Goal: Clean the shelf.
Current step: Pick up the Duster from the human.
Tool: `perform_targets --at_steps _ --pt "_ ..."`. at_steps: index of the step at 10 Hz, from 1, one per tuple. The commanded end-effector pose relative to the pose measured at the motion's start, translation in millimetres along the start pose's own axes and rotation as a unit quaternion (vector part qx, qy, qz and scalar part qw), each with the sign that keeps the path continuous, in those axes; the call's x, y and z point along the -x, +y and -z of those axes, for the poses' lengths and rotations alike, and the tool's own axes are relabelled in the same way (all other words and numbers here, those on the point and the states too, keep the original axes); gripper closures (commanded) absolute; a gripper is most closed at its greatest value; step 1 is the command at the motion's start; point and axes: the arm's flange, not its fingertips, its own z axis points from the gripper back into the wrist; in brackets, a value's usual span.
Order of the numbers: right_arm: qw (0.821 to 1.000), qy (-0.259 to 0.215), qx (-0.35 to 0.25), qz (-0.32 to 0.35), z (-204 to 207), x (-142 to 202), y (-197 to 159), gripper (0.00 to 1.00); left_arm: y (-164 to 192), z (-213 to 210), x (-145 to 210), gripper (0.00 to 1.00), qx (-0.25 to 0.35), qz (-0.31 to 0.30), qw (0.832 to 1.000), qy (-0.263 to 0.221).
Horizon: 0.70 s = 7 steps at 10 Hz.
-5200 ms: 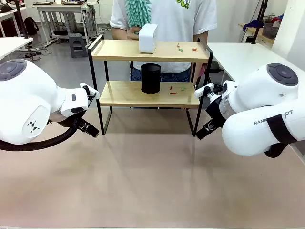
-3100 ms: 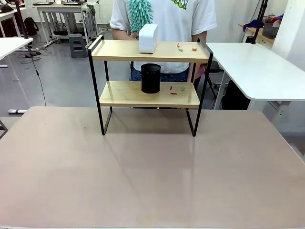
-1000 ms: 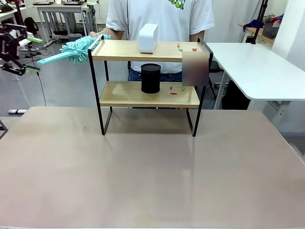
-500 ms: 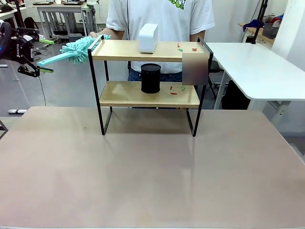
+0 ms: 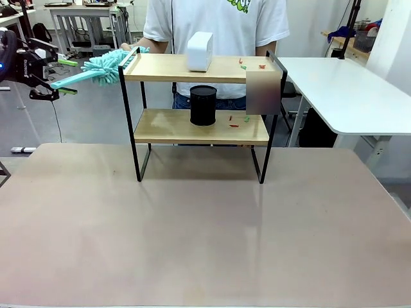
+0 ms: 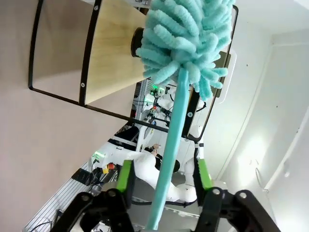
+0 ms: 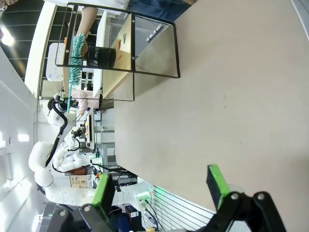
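As the left gripper (image 6: 163,176) has moved in astride the handle of the offered teal duster (image 5: 106,63), jaws not yet clamped, handover looks imminent; the right gripper (image 7: 159,186) gapes empty; the shelf (image 5: 164,67), far across the table (image 5: 205,244), remains littered.

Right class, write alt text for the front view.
The robot's left gripper brackets the handle of a teal duster that a person holds out beside a two-board shelf. It carries a white box, a black cup and small scraps.
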Motion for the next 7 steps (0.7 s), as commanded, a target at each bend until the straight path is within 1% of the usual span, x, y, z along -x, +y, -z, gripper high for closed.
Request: perform_targets --at_steps 1,7 --pt "1.000 -0.006 -0.009 -0.013 0.7 -1.5 0.4 0.00 0.8 7.2 7.5 1.00 0.018 0.005 1.000 0.008" --pt "1.000 -0.006 -0.009 -0.013 0.7 -1.5 0.4 0.00 3.4 12.1 8.8 1.00 0.024 0.007 1.000 0.017"
